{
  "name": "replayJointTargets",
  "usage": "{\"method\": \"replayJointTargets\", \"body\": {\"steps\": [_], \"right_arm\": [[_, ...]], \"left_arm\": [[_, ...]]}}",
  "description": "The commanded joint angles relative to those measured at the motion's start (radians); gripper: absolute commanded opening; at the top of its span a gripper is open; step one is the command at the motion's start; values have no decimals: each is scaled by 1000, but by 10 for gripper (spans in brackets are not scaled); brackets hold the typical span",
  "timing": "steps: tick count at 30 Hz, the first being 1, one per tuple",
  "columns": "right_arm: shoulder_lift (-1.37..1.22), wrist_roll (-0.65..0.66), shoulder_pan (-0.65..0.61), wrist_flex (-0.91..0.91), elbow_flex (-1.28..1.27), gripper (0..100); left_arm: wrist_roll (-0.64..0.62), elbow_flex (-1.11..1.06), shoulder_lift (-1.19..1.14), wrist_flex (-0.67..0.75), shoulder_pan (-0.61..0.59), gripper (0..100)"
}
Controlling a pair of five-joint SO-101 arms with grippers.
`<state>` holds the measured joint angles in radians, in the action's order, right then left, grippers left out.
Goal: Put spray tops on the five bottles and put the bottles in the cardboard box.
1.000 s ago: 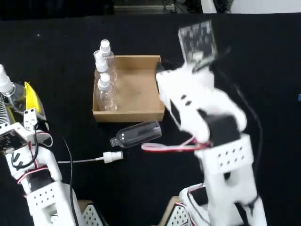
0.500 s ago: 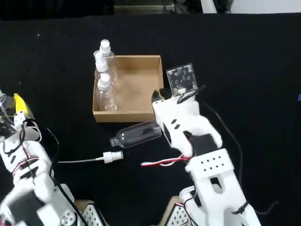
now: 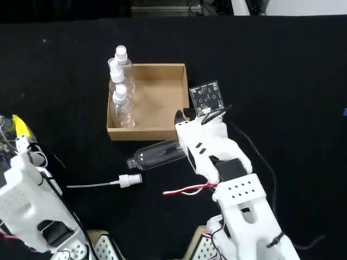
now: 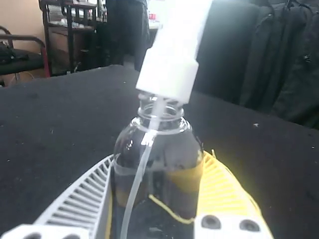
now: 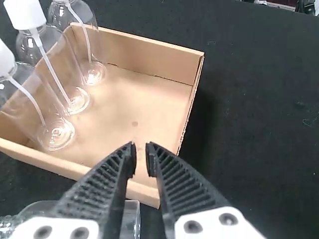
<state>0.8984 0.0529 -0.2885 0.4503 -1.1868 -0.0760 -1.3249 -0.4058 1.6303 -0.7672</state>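
High view counts four bottles plainly. Three bottles [image 3: 122, 108] with spray tops on stand in a row along one side wall of the cardboard box [image 3: 157, 108]. One lying bottle [image 3: 160, 153], uncapped, rests on the black table [image 3: 282, 70] just outside the box's near wall. One loose spray top [image 3: 130, 180], its thin tube stretched out, lies apart from it on the table. The right gripper [image 3: 180, 116] sits at the box's near corner, just above the lying bottle's base. The left arm [image 3: 27, 200] stands at the table's left edge.

Left wrist view adds a fifth bottle [image 4: 154, 149], upright and clamped between the white and yellow fingers of the left gripper [image 4: 159, 159]. A tilted spray top [image 4: 169, 55] sits at its open neck, not seated, with the tube running down inside.

Right wrist view gives the right gripper's state: the black fingers [image 5: 107, 184] stand a narrow slit apart, holding nothing, with the tips over the box's near wall. The three capped bottles' tubes show through the clear walls, and the lying bottle's end is just beside the fingers.
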Motion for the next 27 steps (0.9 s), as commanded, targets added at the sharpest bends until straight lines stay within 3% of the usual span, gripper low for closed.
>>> {"method": "replayJointTargets", "body": {"steps": [1, 10, 20, 27], "right_arm": [[48, 0, 17, -26, 5, 11], [48, 0, 17, -26, 1, 11], [48, 0, 17, -26, 4, 11], [48, 0, 17, -26, 5, 11]], "left_arm": [[6, 48, -81, 104, 13, 30], [-2, 18, -92, 101, 96, 29], [3, -183, 253, 91, 142, 29], [-2, -211, 376, -147, 171, 30]]}}
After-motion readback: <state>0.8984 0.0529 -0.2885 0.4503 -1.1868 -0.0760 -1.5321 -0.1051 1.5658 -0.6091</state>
